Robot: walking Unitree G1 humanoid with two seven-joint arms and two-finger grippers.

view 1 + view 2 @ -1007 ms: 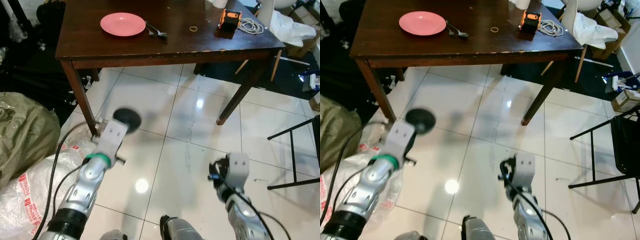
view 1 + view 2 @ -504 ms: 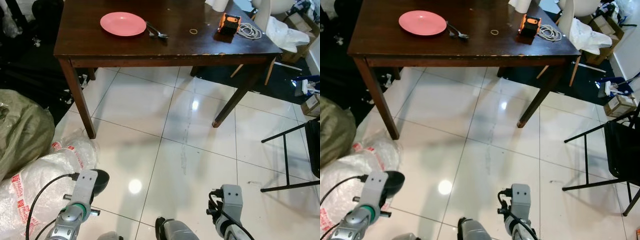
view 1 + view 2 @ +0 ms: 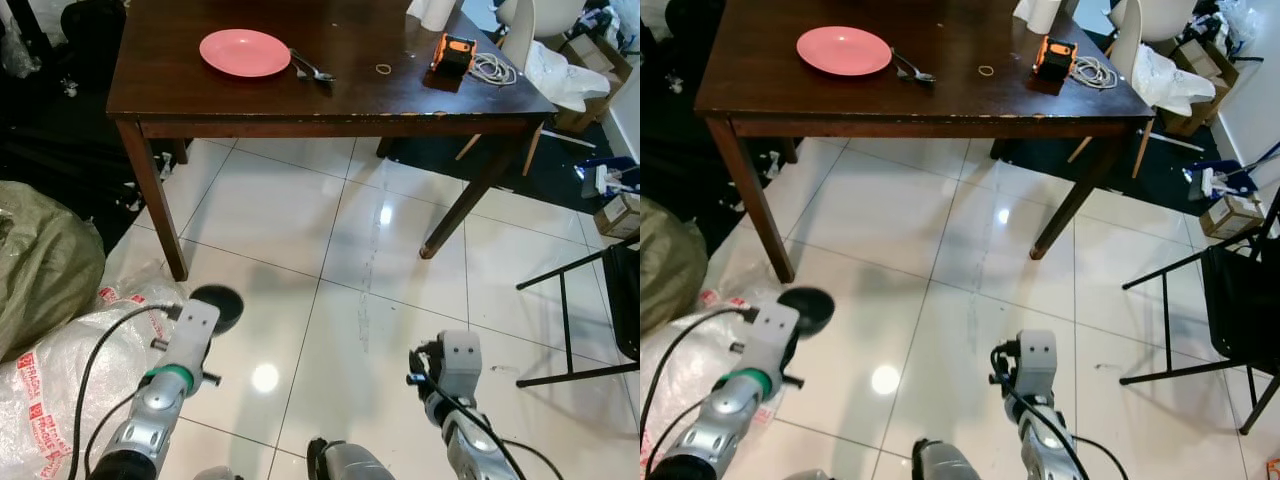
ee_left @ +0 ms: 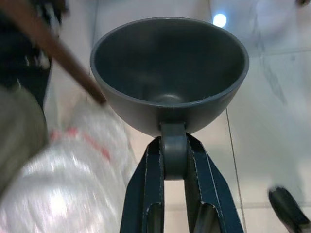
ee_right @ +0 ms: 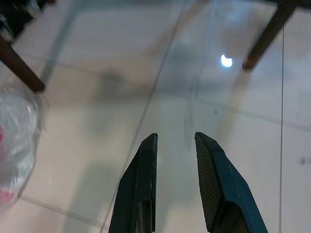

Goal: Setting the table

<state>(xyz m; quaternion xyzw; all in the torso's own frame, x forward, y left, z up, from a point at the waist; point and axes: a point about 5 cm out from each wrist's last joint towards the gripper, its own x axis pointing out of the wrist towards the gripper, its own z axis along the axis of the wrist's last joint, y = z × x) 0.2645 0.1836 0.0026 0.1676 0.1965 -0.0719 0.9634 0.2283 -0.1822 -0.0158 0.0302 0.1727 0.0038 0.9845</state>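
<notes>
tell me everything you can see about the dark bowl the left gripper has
The bowl is dark grey, round and deep, smooth like matte plastic, and empty. A short tab under its rim is pinched between the left gripper's two black fingers; nothing else touches it. It hangs in the air over the white tiled floor, short of the wooden table.

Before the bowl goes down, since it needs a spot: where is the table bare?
The near edge of the table is bare in front of the pink plate. The far right is crowded: orange device, coiled cable. The left gripper holds the bowl.
</notes>
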